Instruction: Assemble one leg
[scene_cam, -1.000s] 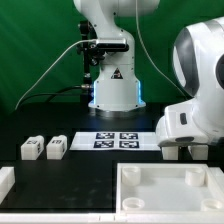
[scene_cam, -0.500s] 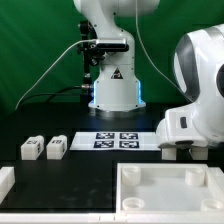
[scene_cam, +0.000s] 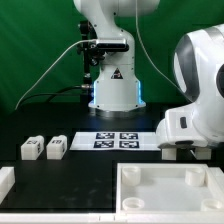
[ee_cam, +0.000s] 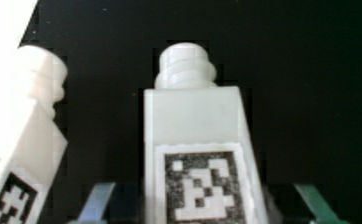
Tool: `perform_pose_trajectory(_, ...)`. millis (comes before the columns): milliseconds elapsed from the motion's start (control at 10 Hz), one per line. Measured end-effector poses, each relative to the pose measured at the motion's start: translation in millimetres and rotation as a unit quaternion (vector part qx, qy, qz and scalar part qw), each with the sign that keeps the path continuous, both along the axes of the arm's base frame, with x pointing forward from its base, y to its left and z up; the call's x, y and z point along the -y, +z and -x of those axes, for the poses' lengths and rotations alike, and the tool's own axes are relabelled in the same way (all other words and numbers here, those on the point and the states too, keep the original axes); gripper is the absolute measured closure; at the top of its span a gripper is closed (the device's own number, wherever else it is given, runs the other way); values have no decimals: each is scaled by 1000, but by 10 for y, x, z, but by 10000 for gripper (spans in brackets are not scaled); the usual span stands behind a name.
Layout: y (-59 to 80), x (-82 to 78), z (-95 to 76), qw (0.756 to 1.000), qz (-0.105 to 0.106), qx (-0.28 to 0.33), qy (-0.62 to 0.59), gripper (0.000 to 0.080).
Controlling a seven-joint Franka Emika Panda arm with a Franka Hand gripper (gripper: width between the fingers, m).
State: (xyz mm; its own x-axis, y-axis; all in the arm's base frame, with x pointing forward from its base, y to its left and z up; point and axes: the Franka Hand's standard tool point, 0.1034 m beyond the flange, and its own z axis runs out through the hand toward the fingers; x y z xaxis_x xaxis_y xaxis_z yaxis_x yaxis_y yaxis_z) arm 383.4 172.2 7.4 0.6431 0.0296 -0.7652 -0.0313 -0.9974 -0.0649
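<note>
White leg (scene_cam: pixel 30 148) just beside second leg (scene_cam: pixel 56 147) on black table (scene_cam: pixel 90 180), marker board (scene_cam: pixel 115 140) at centre, gripper (scene_cam: pixel 187 152) low behind white tray (scene_cam: pixel 165 168)

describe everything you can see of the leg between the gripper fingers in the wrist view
The leg is a white, matte-looking plastic block: a square-sided body ending in a narrower, rounded, ridged peg. A black-and-white square tag sits on its face at the end nearer the camera. It rests on the black table, peg pointing away from the camera. The closed gripper holds it, a dark finger pad against each side, so it is gripped. A second leg lies alongside, not touching.
</note>
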Motion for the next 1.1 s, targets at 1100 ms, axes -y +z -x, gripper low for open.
perform_pose_trajectory(1100,1080,577,-1204,976,-42,214,-14,506)
